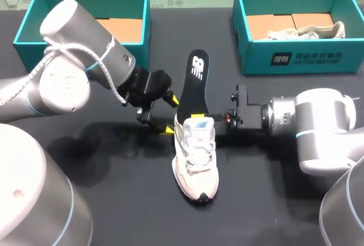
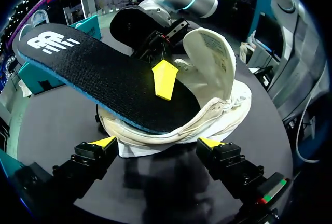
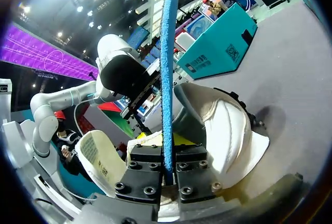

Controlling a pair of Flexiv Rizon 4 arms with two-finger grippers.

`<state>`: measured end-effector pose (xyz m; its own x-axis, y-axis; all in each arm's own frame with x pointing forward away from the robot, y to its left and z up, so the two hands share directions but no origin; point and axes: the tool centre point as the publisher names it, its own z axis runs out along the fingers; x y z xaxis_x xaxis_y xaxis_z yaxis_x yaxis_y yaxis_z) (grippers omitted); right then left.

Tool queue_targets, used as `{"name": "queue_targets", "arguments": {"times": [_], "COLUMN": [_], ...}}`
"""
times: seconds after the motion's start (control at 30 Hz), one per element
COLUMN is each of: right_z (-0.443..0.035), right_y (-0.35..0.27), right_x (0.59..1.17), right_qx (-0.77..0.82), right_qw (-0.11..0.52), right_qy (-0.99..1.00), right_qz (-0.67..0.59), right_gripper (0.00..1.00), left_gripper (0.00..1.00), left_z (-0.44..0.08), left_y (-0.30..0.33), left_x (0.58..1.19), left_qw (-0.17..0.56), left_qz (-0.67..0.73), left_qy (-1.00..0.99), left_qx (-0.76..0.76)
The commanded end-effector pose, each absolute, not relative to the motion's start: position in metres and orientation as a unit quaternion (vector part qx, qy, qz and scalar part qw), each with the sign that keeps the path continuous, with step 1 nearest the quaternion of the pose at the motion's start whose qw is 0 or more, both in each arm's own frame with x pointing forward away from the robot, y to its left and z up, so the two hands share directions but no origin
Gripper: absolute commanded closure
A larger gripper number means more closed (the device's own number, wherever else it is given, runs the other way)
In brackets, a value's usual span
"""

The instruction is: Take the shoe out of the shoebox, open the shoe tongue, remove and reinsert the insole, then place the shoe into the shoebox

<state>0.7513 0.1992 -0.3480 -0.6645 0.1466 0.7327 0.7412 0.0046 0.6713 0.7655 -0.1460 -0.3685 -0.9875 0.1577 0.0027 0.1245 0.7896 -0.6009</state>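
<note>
A white shoe (image 1: 196, 158) stands on the black table, toe toward the front edge, with its tongue (image 2: 210, 58) pulled up. A black insole (image 1: 196, 81) sticks out of the shoe's opening and slants up over the heel. My right gripper (image 1: 200, 117) comes in from the right and is shut on the insole's edge; in the right wrist view the insole (image 3: 167, 79) runs edge-on between the gripper (image 3: 167, 164) fingers. My left gripper (image 1: 170, 115) stands open at the shoe's heel, both yellow tips to the left of it; the heel (image 2: 171, 130) lies just ahead of the gripper (image 2: 156, 143).
A teal shoebox (image 1: 25, 24) stands at the back left behind my left arm. A second teal shoebox (image 1: 296, 58) at the back right holds another pale shoe (image 1: 318, 31). Bare table lies in front of the shoe.
</note>
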Motion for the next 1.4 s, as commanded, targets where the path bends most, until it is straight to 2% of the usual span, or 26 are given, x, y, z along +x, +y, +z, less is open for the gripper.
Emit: {"name": "queue_targets", "arguments": {"times": [0.03,0.13,0.17,0.2,0.27,0.4,0.67,0.9,1.07,1.4], "right_z": [-0.359,-0.356,-0.355,-0.354,-0.353,-0.351,-0.344,-0.337,-0.331,-0.317], "right_y": [0.200,0.201,0.202,0.202,0.202,0.203,0.204,0.205,0.206,0.208], "right_x": [0.748,0.749,0.749,0.749,0.751,0.752,0.753,0.752,0.753,0.761], "right_qx": [-0.324,-0.316,-0.310,-0.310,-0.305,-0.302,-0.287,-0.276,-0.268,-0.250], "right_qw": [0.246,0.247,0.250,0.249,0.250,0.249,0.245,0.238,0.233,0.222], "right_qy": [-0.666,-0.666,-0.664,-0.665,-0.666,-0.668,-0.672,-0.678,-0.684,-0.700], "right_qz": [-0.625,-0.629,-0.633,-0.632,-0.633,-0.633,-0.637,-0.639,-0.637,-0.631], "right_gripper": [1.00,1.00,0.95,0.82,0.75,0.79,0.80,0.78,0.71,0.70], "left_gripper": [0.00,0.00,0.00,0.00,0.00,0.00,0.00,0.00,0.00,0.00], "left_z": [-0.369,-0.369,-0.369,-0.369,-0.369,-0.369,-0.369,-0.369,-0.369,-0.369], "left_y": [-0.147,-0.147,-0.147,-0.147,-0.147,-0.147,-0.147,-0.147,-0.147,-0.147], "left_x": [0.766,0.766,0.766,0.766,0.766,0.766,0.766,0.766,0.766,0.766], "left_qw": [0.026,0.026,0.026,0.026,0.026,0.026,0.026,0.026,0.026,0.026], "left_qz": [0.314,0.314,0.314,0.314,0.314,0.314,0.314,0.314,0.314,0.314], "left_qy": [-0.946,-0.946,-0.946,-0.946,-0.946,-0.946,-0.946,-0.946,-0.946,-0.946], "left_qx": [-0.075,-0.075,-0.075,-0.075,-0.075,-0.075,-0.075,-0.075,-0.075,-0.075]}}
